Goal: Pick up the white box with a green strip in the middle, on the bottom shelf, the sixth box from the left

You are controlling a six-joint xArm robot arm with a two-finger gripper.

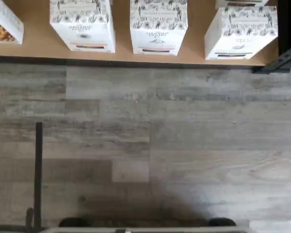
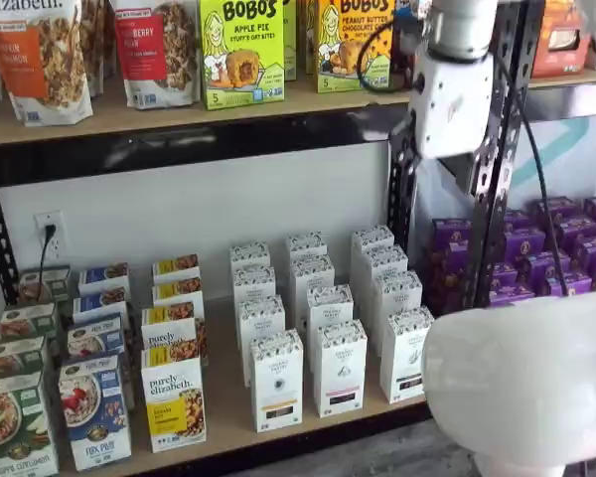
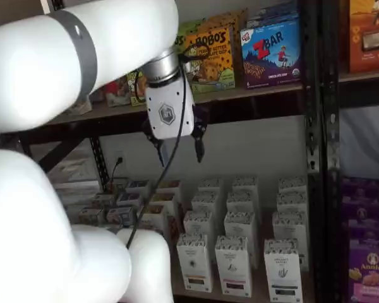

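On tan wooden shelf (image 2: 228, 417), narrow carton (image 2: 405, 355)

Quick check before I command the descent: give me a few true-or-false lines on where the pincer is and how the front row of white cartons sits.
1. The pincer is open. True.
2. It holds a white carton. False: it holds nothing.
3. It hangs over the floor in front of the bottom shelf, apart from the cartons. True.
4. The white box with the green band stands upright in the front row. True.
5. The pink-banded carton lies tipped over. False: it stands upright.
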